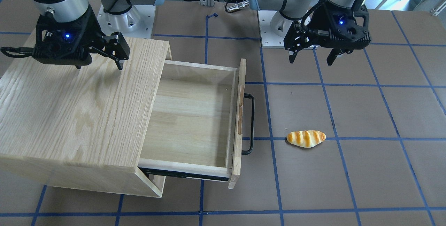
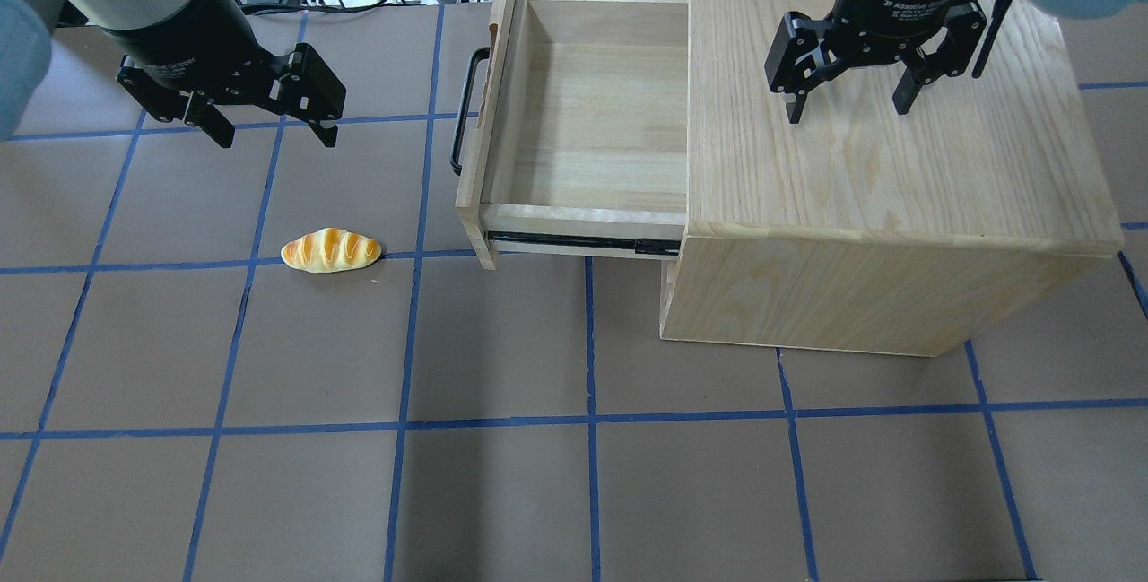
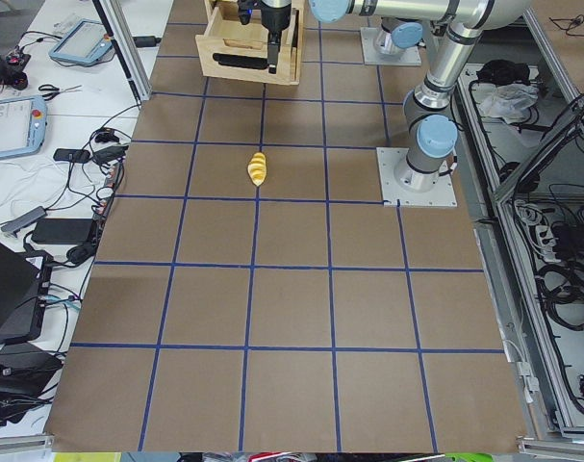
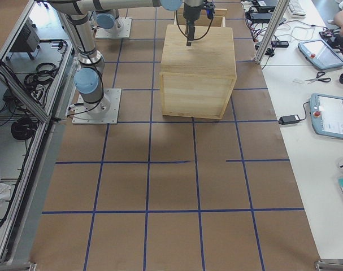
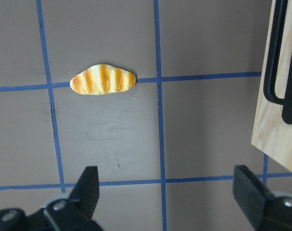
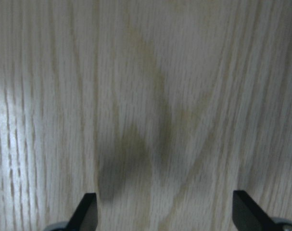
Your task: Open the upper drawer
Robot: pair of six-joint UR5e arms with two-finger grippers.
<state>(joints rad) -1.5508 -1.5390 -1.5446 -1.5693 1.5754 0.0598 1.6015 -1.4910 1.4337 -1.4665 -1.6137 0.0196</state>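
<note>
One upper drawer [image 2: 592, 116], shallow and of pale wood, stands far out of the oak-grain cabinet [image 2: 861, 160], reaching toward the robot's left side of the table [image 2: 592, 474]. Its bare plank floor shows between its side walls. Its front panel carries a long black bar handle [image 2: 459, 111] and an oblong slot [image 1: 239, 109]. A black slide rail [image 2: 574, 243] is exposed along the drawer's side.

The cabinet sits on a brown table surface marked off in squares by blue tape. Off the front panel, on a tape line and apart from the handle, lies a striped bread roll [image 2: 331, 251]. Brown surface shows between the roll, the handle and the left gripper [image 2: 276, 135], which hangs above the table near the handle without touching it, fingers spread wide and holding nothing.

The right gripper [image 2: 847, 107] is over the cabinet's top, fingers likewise wide apart and pointing down. Whether the tips touch the wood cannot be told.

Beyond the table's long edge run aluminium posts and a white bench with cables and a tablet [image 3: 12, 125].
</note>
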